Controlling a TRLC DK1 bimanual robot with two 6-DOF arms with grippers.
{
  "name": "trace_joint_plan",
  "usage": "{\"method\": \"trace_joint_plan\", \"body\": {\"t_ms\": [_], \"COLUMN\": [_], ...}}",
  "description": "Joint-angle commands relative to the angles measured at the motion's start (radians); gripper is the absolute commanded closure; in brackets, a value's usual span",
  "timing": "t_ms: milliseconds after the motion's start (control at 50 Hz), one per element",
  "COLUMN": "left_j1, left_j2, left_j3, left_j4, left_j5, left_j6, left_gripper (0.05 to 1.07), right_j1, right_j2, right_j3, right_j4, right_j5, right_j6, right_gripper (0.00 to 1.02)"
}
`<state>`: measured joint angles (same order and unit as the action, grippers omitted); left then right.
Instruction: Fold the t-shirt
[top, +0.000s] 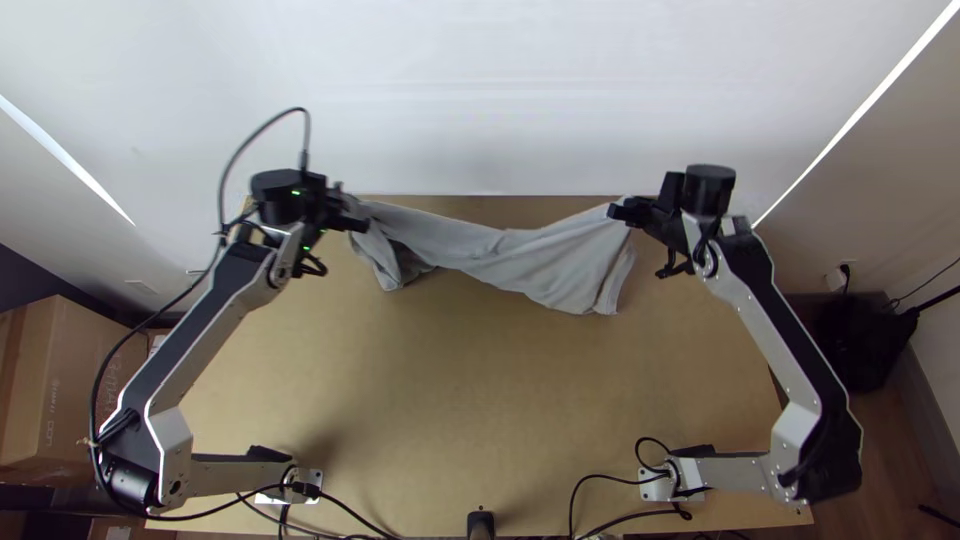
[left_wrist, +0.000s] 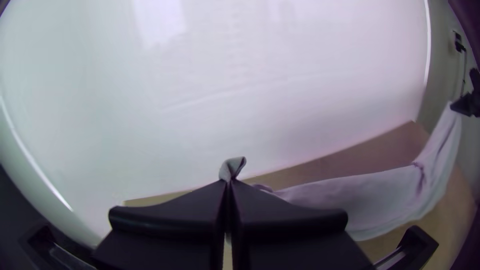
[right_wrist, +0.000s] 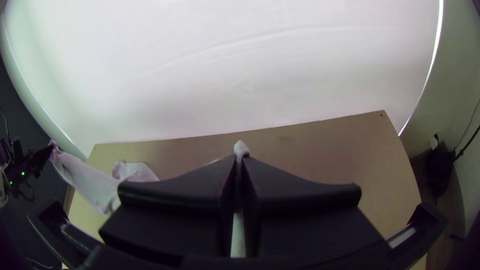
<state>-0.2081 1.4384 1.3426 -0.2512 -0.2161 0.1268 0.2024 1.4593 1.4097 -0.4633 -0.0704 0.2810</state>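
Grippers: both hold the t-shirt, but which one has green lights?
The left gripper: green lights glow on it and a black cable arches above. The right gripper has neither.

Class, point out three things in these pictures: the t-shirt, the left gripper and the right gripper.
T-shirt (top: 545, 265): top view, on the cloth stretched between the grippers.
Left gripper (left_wrist: 229, 183): left wrist view, midway between its fingertips.
Right gripper (right_wrist: 240, 158): right wrist view, midway between its fingertips.
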Motion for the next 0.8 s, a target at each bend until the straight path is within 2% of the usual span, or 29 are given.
{"method": "trace_joint_plan", "body": {"t_ms": [0, 60, 140, 200, 340, 600, 780], "left_j1": [0.093, 0.148, 0.205, 0.242, 0.289, 0.289, 0.276], "left_j2": [-0.062, -0.081, -0.099, -0.105, -0.121, -0.159, -0.184], "left_j3": [-0.007, -0.002, 0.017, 0.040, 0.102, 0.274, 0.385], "left_j4": [-0.026, -0.036, -0.053, -0.066, -0.099, -0.114, -0.085], "left_j5": [0.026, 0.049, 0.061, 0.080, 0.093, 0.084, 0.072], "left_j6": [-0.029, -0.038, -0.041, -0.041, -0.050, -0.085, -0.084], "left_gripper": [1.05, 1.05, 1.05, 1.05, 1.05, 1.05, 1.05], "right_j1": [-0.004, -0.018, -0.043, -0.074, -0.118, -0.144, -0.172], "right_j2": [0.070, 0.104, 0.145, 0.171, 0.211, 0.174, 0.102], "right_j3": [0.138, 0.204, 0.290, 0.353, 0.483, 0.695, 0.779], "right_j4": [-0.097, -0.164, -0.222, -0.259, -0.322, -0.351, -0.298], "right_j5": [-0.039, -0.115, -0.177, -0.247, -0.344, -0.348, -0.338], "right_j6": [-0.069, -0.091, -0.109, -0.117, -0.114, -0.114, -0.101], "right_gripper": [1.00, 1.00, 1.00, 1.00, 1.00, 1.00, 1.00]}}
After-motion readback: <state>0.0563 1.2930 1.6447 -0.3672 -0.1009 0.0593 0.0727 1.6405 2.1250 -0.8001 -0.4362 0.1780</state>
